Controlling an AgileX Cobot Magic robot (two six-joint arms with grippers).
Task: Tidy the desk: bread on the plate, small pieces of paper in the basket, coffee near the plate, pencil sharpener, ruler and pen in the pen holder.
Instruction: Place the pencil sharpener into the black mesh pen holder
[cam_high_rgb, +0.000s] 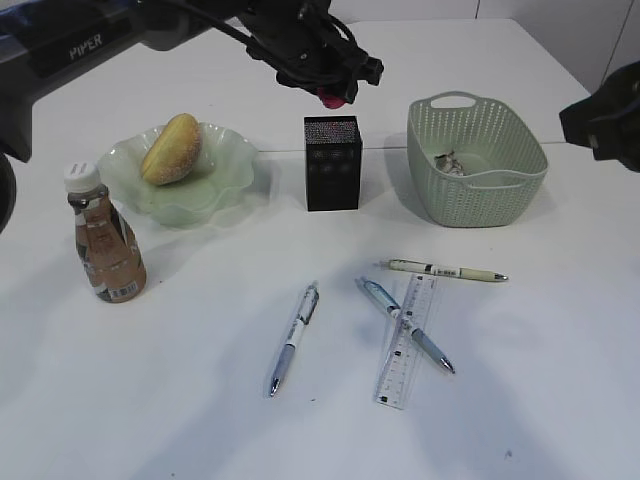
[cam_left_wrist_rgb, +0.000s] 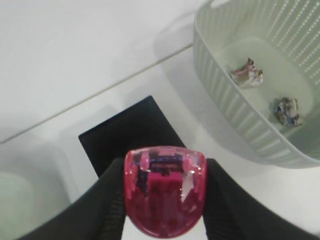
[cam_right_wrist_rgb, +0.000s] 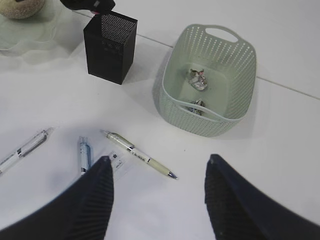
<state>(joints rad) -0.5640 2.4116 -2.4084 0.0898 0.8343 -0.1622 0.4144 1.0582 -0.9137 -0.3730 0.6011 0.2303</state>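
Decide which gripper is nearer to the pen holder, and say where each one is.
Left. The left gripper, holding the pink sharpener, hangs just above the pen holder. The right gripper is away to the right of the basket.

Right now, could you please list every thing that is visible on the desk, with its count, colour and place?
bread: 1, golden-yellow, on the plate
plate: 1, pale green glass, back left
coffee: 1 brown bottle, white cap, left, before the plate
pen holder: 1, black mesh, back centre
basket: 1, pale green, back right
paper pieces: 2, crumpled, inside the basket
pens: 3, front centre, one lies across the ruler
ruler: 1, clear, front, right of centre
desk: 1, white
pencil sharpener: 1, pink, held in the left tool above the pen holder
left tool: 1, black, closed on the sharpener
right tool: 1, black, open, empty, right of the basket
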